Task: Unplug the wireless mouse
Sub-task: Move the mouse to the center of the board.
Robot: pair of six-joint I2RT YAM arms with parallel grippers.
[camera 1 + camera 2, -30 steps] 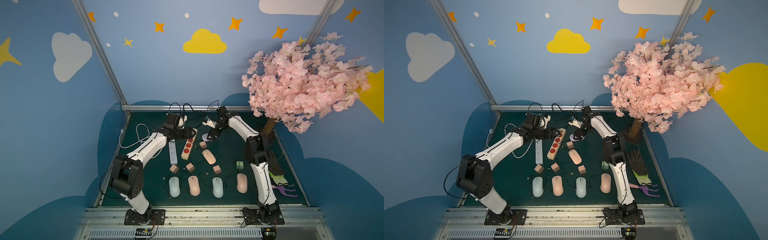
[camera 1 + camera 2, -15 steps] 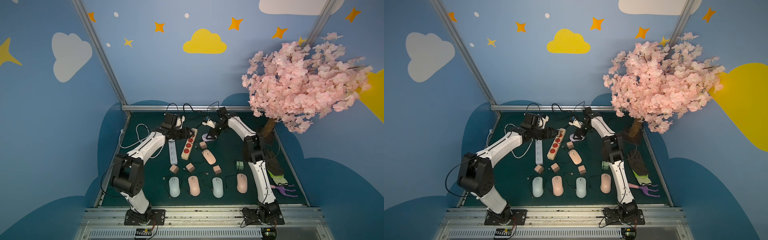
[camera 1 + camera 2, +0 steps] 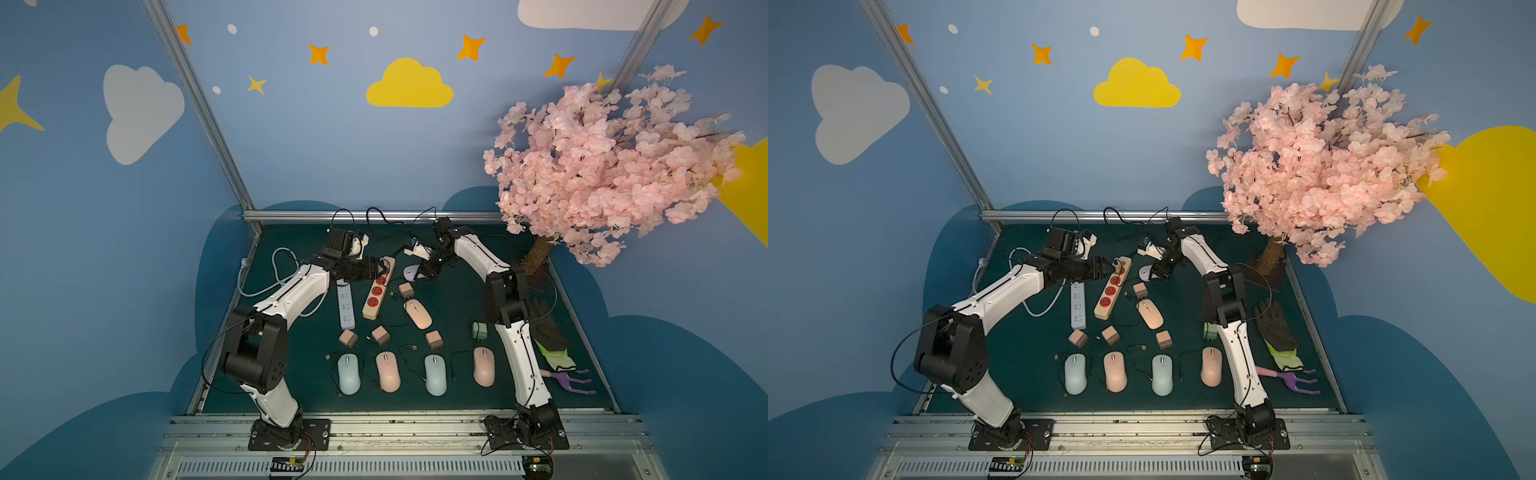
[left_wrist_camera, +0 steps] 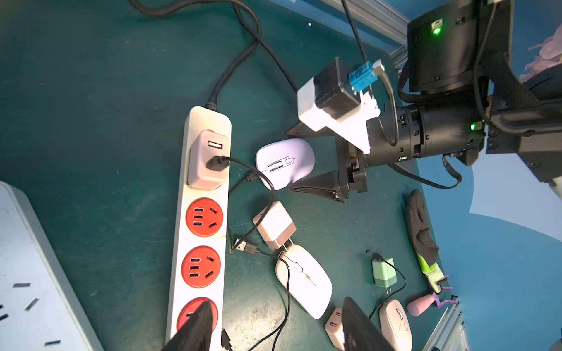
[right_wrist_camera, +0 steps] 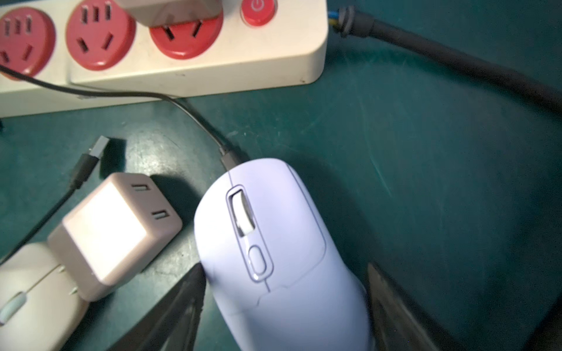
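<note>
Grippers meet over a green mat (image 3: 457, 332). In both top views, the left gripper (image 3: 380, 268) hangs above the far end of a cream power strip (image 3: 374, 297) with red sockets. The right gripper (image 3: 1158, 272) reaches down at the lilac mouse (image 3: 1145, 272). That mouse lies on the mat just right of the strip's far end, well behind the rows of other mice.

Seen from the left wrist, the left gripper (image 4: 275, 304) stands well open and holds nothing. One of its fingers (image 4: 197, 325) is over the strip's last red socket, and the other is above the mat near a pink charger. A grey-pink adapter (image 4: 206, 161) sits in the socket nearest the power strip's (image 4: 182, 212) thick cord. From its port a black cable (image 4: 269, 182) loops across to the nose of the lilac mouse (image 4: 284, 162). The right gripper (image 4: 289, 161) flanks the mouse's rear end, one finger on each side.

From the right wrist, the lilac mouse (image 5: 273, 243) fills the gap in the right gripper (image 5: 285, 269). One finger touches its side and the other sits just beside the opposite flank. The jaws stand wide around the mouse, but whether they pinch it cannot be told. The black cable (image 5: 194, 112) is plugged into the mouse's nose. It runs back along the power strip (image 5: 194, 76) toward the adapter (image 5: 170, 12) at the frame's edge.
</note>
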